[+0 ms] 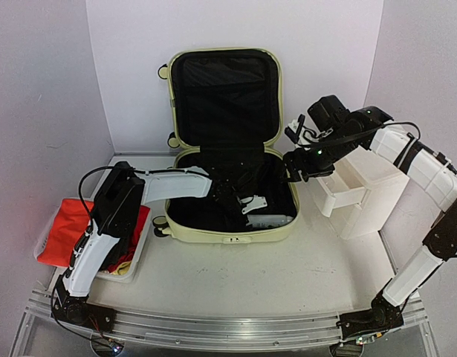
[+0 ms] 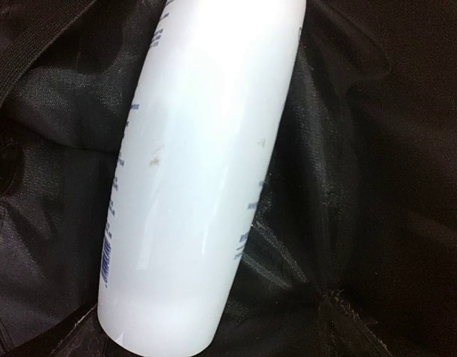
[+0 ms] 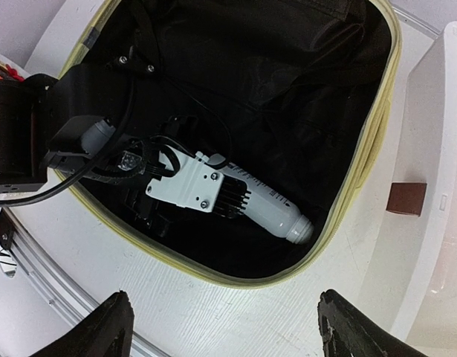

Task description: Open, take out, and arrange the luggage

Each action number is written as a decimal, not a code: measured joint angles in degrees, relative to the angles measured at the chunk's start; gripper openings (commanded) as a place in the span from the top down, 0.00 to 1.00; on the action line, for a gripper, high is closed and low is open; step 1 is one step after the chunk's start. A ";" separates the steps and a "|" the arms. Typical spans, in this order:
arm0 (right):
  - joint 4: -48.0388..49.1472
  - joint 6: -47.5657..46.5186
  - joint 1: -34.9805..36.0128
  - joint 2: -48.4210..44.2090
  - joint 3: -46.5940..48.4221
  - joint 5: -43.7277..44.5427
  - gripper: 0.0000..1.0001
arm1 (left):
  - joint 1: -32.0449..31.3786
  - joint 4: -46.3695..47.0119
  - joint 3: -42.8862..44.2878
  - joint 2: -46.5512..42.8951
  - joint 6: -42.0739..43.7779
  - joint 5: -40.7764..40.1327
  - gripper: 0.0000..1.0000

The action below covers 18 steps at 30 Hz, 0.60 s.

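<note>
Fingers (image 3: 109, 331) on the right gripper (image 3: 224, 301) stand spread, holding nothing, above the luggage (image 1: 191, 235), lying open on the table (image 1: 287, 275), lid upright at the back wall (image 1: 124, 67). The left gripper (image 1: 239, 202) is down inside at a white bottle (image 2: 198, 186); it's open, not gripping. Opening looks done; emptying and arranging remain.

Bright even light; glare on bottle (image 2: 206, 171)

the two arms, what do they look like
The left arm and right arm have white shell links between black joints. Thin black cables loop alongside. Small green lights glow on the right arm. Its end effector fingers are black.
</note>
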 measured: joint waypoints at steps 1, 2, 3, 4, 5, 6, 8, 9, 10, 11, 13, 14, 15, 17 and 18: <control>-0.07 0.00 0.00 0.00 0.00 0.00 0.14 | 0.00 0.00 -0.02 -0.04 0.04 0.13 0.06; -0.11 0.00 0.00 0.00 0.00 0.02 0.14 | 0.00 0.00 -0.02 -0.04 0.11 0.26 0.06; -0.17 0.00 0.00 0.00 0.00 0.02 0.15 | 0.00 0.00 -0.02 -0.04 0.20 0.33 0.06; -0.24 0.00 0.00 0.00 0.00 0.02 0.14 | 0.02 0.00 -0.02 -0.04 0.24 0.37 0.06; -0.26 0.00 0.00 0.00 0.00 0.02 0.14 | 0.02 0.00 -0.02 -0.04 0.26 0.37 0.06; -0.24 0.02 0.00 0.00 0.00 0.02 0.15 | 0.02 0.02 -0.02 -0.04 0.26 0.33 0.06; -0.26 0.02 0.00 0.00 0.00 0.02 0.14 | 0.00 0.83 -0.85 -0.52 0.22 0.13 0.06; -0.26 0.02 0.00 0.00 0.00 0.02 0.14 | -0.02 1.44 -1.42 -0.90 0.22 -0.11 0.06; -0.26 0.02 0.00 0.00 0.00 0.04 0.14 | -0.13 2.78 -2.82 -1.68 0.24 -0.57 0.07; -0.28 0.02 0.00 0.00 0.00 0.13 0.14 | -0.26 4.92 -4.50 -2.89 0.87 -2.05 0.09; -0.28 0.02 0.00 0.00 0.00 0.22 0.14 | -0.26 10.03 -6.84 -4.87 1.75 -5.14 0.24; -0.31 0.02 0.00 0.00 0.00 0.33 0.14 | -0.37 11.80 -8.02 -5.97 2.38 -6.54 0.35; -0.31 0.02 0.00 0.00 0.00 0.42 0.14 | -0.46 13.05 -8.94 -6.99 2.91 -7.15 0.40; -0.31 0.02 0.00 0.00 0.00 0.46 0.14 | -0.52 14.40 -9.77 -8.41 3.50 -8.09 0.36; -0.28 0.02 0.00 0.00 0.00 0.46 0.14 | -0.55 14.95 -9.84 -8.90 3.87 -8.11 0.29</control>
